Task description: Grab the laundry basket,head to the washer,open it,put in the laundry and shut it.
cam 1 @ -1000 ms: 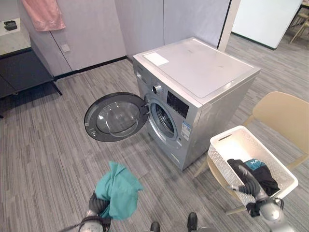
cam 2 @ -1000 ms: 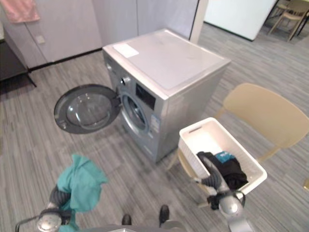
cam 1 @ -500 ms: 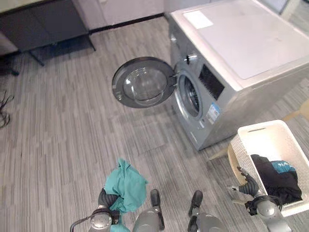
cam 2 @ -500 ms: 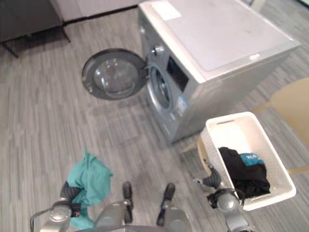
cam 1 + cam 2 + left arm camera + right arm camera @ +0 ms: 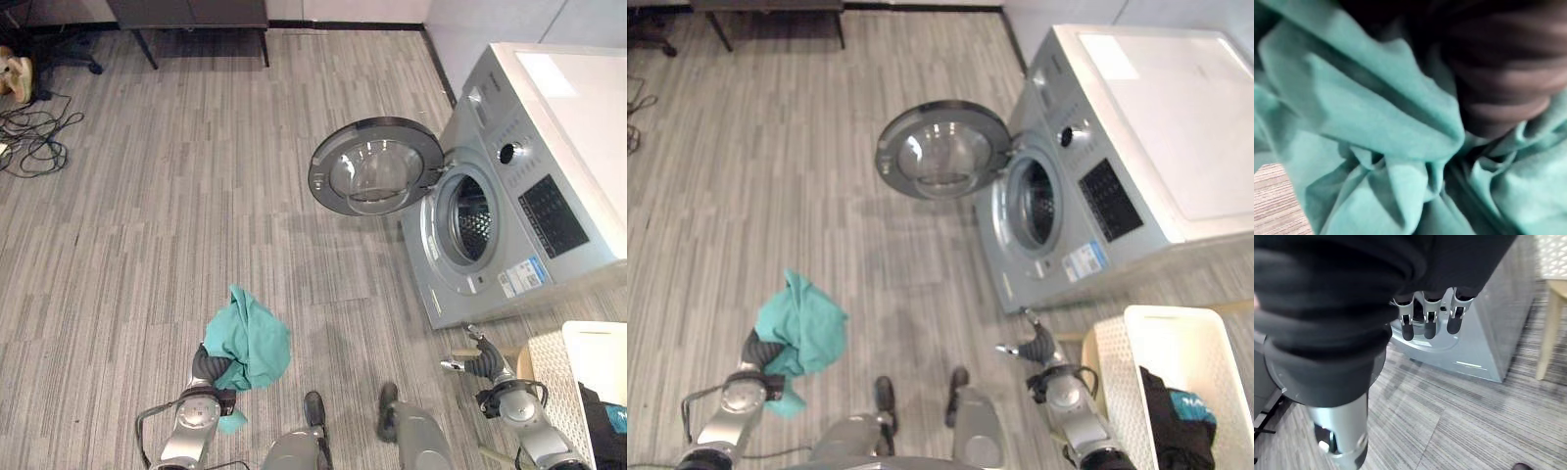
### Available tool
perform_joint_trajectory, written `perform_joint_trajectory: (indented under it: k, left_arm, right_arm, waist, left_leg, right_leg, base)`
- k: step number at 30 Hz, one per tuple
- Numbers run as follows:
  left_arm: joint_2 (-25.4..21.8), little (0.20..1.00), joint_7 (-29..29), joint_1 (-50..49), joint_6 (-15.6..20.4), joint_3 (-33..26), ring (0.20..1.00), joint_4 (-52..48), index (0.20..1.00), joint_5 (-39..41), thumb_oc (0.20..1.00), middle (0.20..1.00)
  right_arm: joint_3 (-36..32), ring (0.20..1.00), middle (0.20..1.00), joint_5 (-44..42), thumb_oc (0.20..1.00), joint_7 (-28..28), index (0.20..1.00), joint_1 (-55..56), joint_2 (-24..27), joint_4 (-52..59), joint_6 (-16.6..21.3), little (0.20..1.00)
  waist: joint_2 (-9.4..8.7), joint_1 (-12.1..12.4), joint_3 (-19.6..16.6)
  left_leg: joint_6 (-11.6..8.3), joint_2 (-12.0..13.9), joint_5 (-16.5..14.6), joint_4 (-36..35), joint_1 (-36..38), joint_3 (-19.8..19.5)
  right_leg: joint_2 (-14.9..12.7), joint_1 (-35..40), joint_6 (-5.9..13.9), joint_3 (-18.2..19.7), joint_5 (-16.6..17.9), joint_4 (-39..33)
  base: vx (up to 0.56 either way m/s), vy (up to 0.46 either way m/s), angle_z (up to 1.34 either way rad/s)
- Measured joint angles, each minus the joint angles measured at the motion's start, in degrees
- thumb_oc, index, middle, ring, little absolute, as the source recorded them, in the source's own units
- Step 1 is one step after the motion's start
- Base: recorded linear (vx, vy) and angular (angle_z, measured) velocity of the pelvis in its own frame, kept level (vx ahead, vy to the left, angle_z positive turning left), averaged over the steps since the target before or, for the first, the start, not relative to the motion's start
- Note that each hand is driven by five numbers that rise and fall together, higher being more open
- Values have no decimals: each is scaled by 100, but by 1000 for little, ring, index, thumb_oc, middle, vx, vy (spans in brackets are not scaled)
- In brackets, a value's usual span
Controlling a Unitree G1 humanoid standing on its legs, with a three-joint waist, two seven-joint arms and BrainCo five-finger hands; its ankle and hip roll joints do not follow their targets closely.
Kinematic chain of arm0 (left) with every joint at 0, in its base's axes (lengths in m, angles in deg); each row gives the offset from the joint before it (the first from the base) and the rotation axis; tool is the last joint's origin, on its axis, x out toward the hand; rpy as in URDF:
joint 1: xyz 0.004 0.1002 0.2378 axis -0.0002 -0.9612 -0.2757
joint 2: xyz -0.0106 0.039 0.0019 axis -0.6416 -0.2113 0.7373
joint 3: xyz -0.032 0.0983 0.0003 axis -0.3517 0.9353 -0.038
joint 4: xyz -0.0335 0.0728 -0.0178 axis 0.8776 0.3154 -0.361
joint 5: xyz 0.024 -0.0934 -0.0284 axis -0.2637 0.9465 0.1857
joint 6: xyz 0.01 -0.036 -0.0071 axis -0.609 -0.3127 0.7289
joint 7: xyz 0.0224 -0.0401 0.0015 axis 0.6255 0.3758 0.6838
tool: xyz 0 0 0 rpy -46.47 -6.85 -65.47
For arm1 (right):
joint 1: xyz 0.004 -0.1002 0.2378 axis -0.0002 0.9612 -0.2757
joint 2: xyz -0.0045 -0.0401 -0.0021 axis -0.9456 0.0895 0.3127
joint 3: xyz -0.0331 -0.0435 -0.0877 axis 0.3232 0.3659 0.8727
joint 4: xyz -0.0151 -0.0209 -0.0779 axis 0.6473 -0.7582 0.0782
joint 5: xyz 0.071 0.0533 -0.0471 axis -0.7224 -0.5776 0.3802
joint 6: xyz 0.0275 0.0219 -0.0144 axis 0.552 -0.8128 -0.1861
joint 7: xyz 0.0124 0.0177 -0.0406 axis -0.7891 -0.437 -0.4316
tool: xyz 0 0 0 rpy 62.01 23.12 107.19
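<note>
Left hand [image 5: 208,370]: lower left of the left eye view, dark cover showing beneath a teal cloth [image 5: 249,338]. Fingers closed in the fabric; the cloth bunches above the hand and a small flap hangs below the wrist. In the left wrist view the cloth [image 5: 1376,147] is pressed against the ribbed cover, folds crowding the frame.

Right hand [image 5: 480,361]: lower right of the left eye view, just below the washer's front corner. Fingers loosely extended, thumb spread apart, holding nothing. In the right wrist view the fingers [image 5: 1426,313] hang relaxed, touching nothing, with the washer's lower front panel beyond them.

Washer [image 5: 534,196]: right side of the frame, silver body with a white top. Drum opening faces left.

Door [image 5: 372,178]: swung fully open to the left of the drum, round, dark rim with glass centre, at upper centre of the frame.

Basket [image 5: 1156,362]: white, perforated walls, lower right corner of the right eye view, just beside the right arm. Not touched by either hand.

Laundry [image 5: 1176,426]: dark garments with a blue patch lying in the basket's lower end.

Floor [image 5: 147,215]: grey striped planks.
</note>
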Motion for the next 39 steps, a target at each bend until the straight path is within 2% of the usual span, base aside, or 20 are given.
perform_joint_trajectory:
  k: [2, 6, 8, 9, 11, 12, 14, 16, 18, 20, 23, 26, 27, 29, 31, 32, 34, 36, 37, 39]
  left_arm:
    - [15, 200, -8, -7, 0, 84, 200, 0, 200, -1, 200, 200]
    - [71, 200, -23, -114, -8, 200, 200, 5, 200, -16, 200, 200]
    - [80, 200, -27, -220, -13, 221, 200, -23, 200, -24, 200, 200]
    - [98, 200, -59, -320, -13, 228, 200, -122, 200, -55, 200, 200]
    - [97, 200, -171, -259, -16, 320, 200, -108, 200, -80, 200, 200]
    - [95, 200, -205, -253, -7, 388, 200, -138, 200, -81, 200, 200]
    - [143, 200, -252, -264, -2, 418, 200, -199, 200, -82, 200, 200]
    - [198, 200, -296, -326, 1, 440, 200, -222, 200, -81, 200, 200]
    - [200, 200, -298, -167, -2, 491, 200, -213, 200, -82, 200, 200]
    - [177, 200, -302, -4, -4, 607, 200, -224, 200, -98, 200, 200]
    - [171, 200, -367, -5, 5, 702, 200, -236, 200, -116, 200, 200]
    - [97, 200, -374, 124, -2, 861, 200, -201, 200, -128, 200, 200]
    - [109, 200, -384, 105, -14, 953, 200, -195, 200, -128, 200, 200]
    - [119, 200, -403, 82, -24, 1105, 200, -193, 200, -130, 200, 200]
    - [130, 200, -414, 70, -20, 1213, 200, -220, 200, -140, 200, 200]
    - [62, 200, -410, 84, -18, 1224, 200, -308, 200, -143, 200, 200]
    - [-58, 200, -408, 95, -27, 1231, 200, -370, 200, -199, 200, 200]
    - [-132, 200, -392, 219, -24, 1200, 200, -388, 200, -317, 200, 200]
    - [-288, 200, -358, 381, -28, 1121, 200, -429, 200, -338, 200, 200]
    - [-463, 200, -292, 419, -63, 1027, 200, -449, 200, -347, 200, 200]
  right_arm:
    - [6, 1000, 1000, 0, 1000, 0, 1000, 11, 3, 18, -1, 1000]
    - [29, 1000, 1000, 3, 1000, -9, 1000, 127, -12, -24, -37, 1000]
    - [26, 1000, 1000, 2, 1000, -10, 1000, 165, -16, -39, -53, 1000]
    - [25, 1000, 1000, 0, 1000, -13, 1000, 119, -7, -45, -64, 1000]
    - [36, 1000, 1000, 0, 1000, -35, 1000, 86, -12, -145, -68, 1000]
    - [25, 1000, 1000, 0, 1000, -54, 1000, 153, -8, -195, -71, 1000]
    - [7, 1000, 1000, -1, 1000, -57, 1000, 78, 22, -195, -55, 1000]
    - [7, 1000, 1000, -2, 1000, -45, 1000, -71, 97, -141, 83, 1000]
    - [8, 1000, 1000, -13, 1000, -43, 1000, -95, 117, -189, 22, 1000]
    - [34, 1000, 1000, -22, 1000, -44, 1000, -115, 93, -190, 16, 1000]
    - [46, 1000, 1000, -25, 1000, -1, 1000, -64, 129, -207, 30, 1000]
    - [210, 1000, 1000, -27, 1000, 6, 1000, -151, 78, -569, 7, 1000]
    - [218, 1000, 1000, -28, 1000, 10, 1000, -228, 78, -713, 4, 1000]
    - [80, 1000, 1000, -26, 1000, 22, 1000, -112, 95, -652, 14, 1000]
    - [67, 1000, 1000, -22, 1000, 23, 1000, 27, 161, -650, 13, 1000]
    - [90, 1000, 1000, -14, 1000, 14, 1000, 34, 165, -632, 3, 1000]
    - [86, 1000, 1000, -11, 1000, 20, 1000, 19, 163, -487, 6, 1000]
    - [94, 1000, 1000, -11, 1000, 30, 1000, 36, 139, -369, 8, 1000]
    - [127, 1000, 1000, -11, 1000, 20, 1000, -29, -6, -394, -34, 1000]
    - [183, 1000, 1000, -12, 1000, 39, 1000, -182, -144, -357, -23, 1000]
  waist:
    - [-9, -71, 30]
    - [-71, -42, 55]
    - [-34, -48, 50]
    - [105, -46, 38]
    - [106, -108, 26]
    - [45, -138, -19]
    - [-3, -136, -78]
    - [96, -71, -232]
    - [46, -82, -213]
    - [-115, -27, -138]
    - [-132, -111, -147]
    - [-163, -73, -142]
    - [-130, 30, -114]
    - [97, -85, -118]
    - [271, -72, -196]
    - [248, -22, -165]
    - [167, -47, -144]
    - [65, -143, -92]
    - [-104, -44, 0]
    - [-195, -57, 35]
  left_leg:
    - [-51, -59, 0, -23, 82, -88]
    - [-228, -199, -364, -107, 588, -567]
    - [-390, -115, -498, -62, 817, -670]
    - [-541, 132, -652, -58, 950, -799]
    - [-737, 269, -667, 405, 964, -822]
    - [-821, 283, -633, 676, 936, -768]
    - [-911, 361, -587, 1613, 753, -702]
    - [-1159, 537, -894, 2877, -51, -519]
    - [-1067, 515, -1025, 3030, -530, -454]
    - [-995, 370, -1019, 2174, -894, -530]
    - [-958, 405, -292, 1580, -1192, -648]
    - [-1118, 216, -77, 827, -1401, -1672]
    - [-1055, 205, 205, 419, -1403, -1963]
    - [-974, 338, 434, 431, -1367, -1856]
    - [-976, 497, 384, 397, -1081, -1694]
    - [-881, 514, 600, 296, -964, -1132]
    - [-626, 394, 608, 341, -926, -546]
    - [-527, 204, 545, 392, -906, -280]
    - [-460, 232, 457, 331, -769, 395]
    - [-451, 242, 304, 324, -647, 732]
  right_leg:
    - [82, -166, 12, -68, 86, -416]
    - [-133, -192, 39, -756, 232, -1285]
    - [-166, 20, -110, -1031, 742, -1262]
    - [25, 144, -208, -1044, 923, -1107]
    - [193, 404, -301, -932, 932, -1100]
    - [213, 580, -448, -933, 1101, -1192]
    - [359, 929, -848, -878, 953, -1309]
    - [570, 1186, -1300, -570, 1011, -1575]
    - [637, 1303, -1504, -331, 919, -1701]
    - [652, 1562, -1442, 22, 929, -1885]
    - [700, 1828, -1377, 94, 928, -2008]
    - [788, 2015, -1224, 714, 871, -2188]
    - [818, 2041, -1115, 1048, 888, -2186]
    - [882, 2201, -1033, 1234, 782, -2183]
    - [929, 2150, -914, 1530, 504, -1935]
    - [818, 1739, -758, 1775, 121, -1235]
    - [493, 1343, -525, 1704, -167, -577]
    - [239, 1166, -381, 1539, -246, -351]
    - [80, 926, -297, 1352, -268, -72]
    - [17, 866, -126, 1074, -164, -140]
  base:
    - [299, -46, 70]
    - [304, -74, 56]
    - [316, -155, 36]
    - [284, -157, 39]
    - [208, -124, 55]
    - [221, -114, 45]
    - [131, -50, -5]
    - [202, -18, -76]
    - [213, 44, -49]
    - [148, 61, -80]
    - [203, 133, -79]
    - [230, 220, -80]
    - [225, 270, -149]
    - [186, 295, -99]
    - [110, 305, -100]
    - [50, 223, -147]
    - [23, 179, -131]
    - [42, 168, -103]
    - [66, 140, -164]
    - [85, 124, -142]
